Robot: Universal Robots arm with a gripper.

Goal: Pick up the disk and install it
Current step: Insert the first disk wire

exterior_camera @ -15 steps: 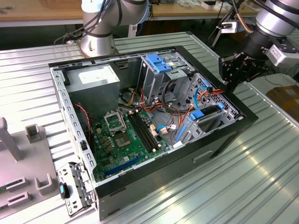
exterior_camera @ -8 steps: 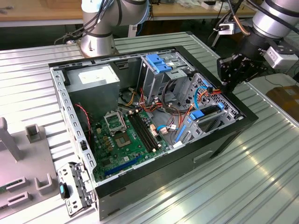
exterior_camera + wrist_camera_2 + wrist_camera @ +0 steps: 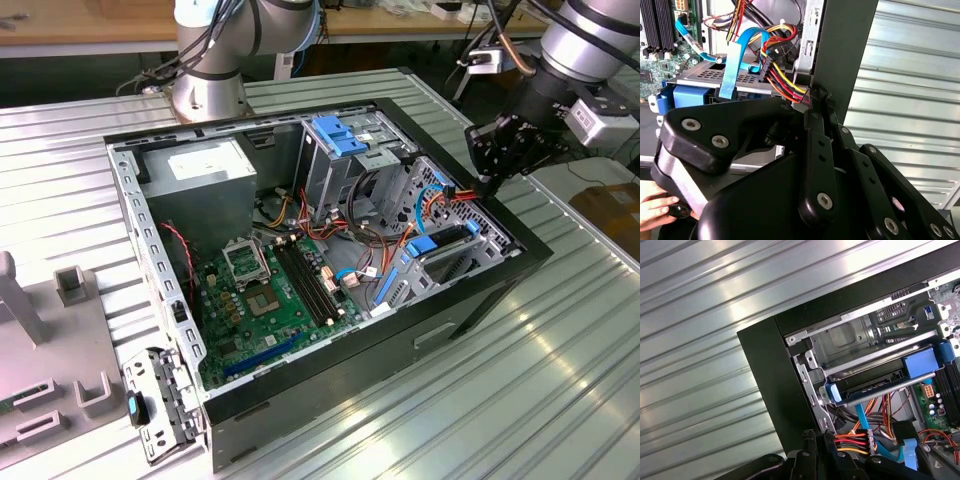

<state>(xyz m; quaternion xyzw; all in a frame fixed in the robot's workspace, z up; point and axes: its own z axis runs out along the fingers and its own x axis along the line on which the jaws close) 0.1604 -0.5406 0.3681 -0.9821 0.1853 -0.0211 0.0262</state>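
Note:
The disk (image 3: 432,242) lies flat in the lower drive cage of the open computer case (image 3: 330,375), at the exterior view's right. Its blue bracket shows in both wrist views (image 3: 687,95) (image 3: 922,362), with a blue data cable (image 3: 732,65) running over it. My gripper (image 3: 486,182) hangs at the case's right wall, beside the cage and apart from the disk. In both wrist views its fingers (image 3: 816,120) (image 3: 810,450) stand together where the red, yellow and black power wires (image 3: 782,82) (image 3: 850,442) end.
A second arm's base (image 3: 205,70) stands behind the case. Inside are a grey power-supply box (image 3: 205,170), the motherboard (image 3: 265,290) and a blue-latched upper bay (image 3: 345,135). Grey fixtures (image 3: 70,285) stand at the left. A person's hand (image 3: 655,205) shows at the second wrist view's lower left edge.

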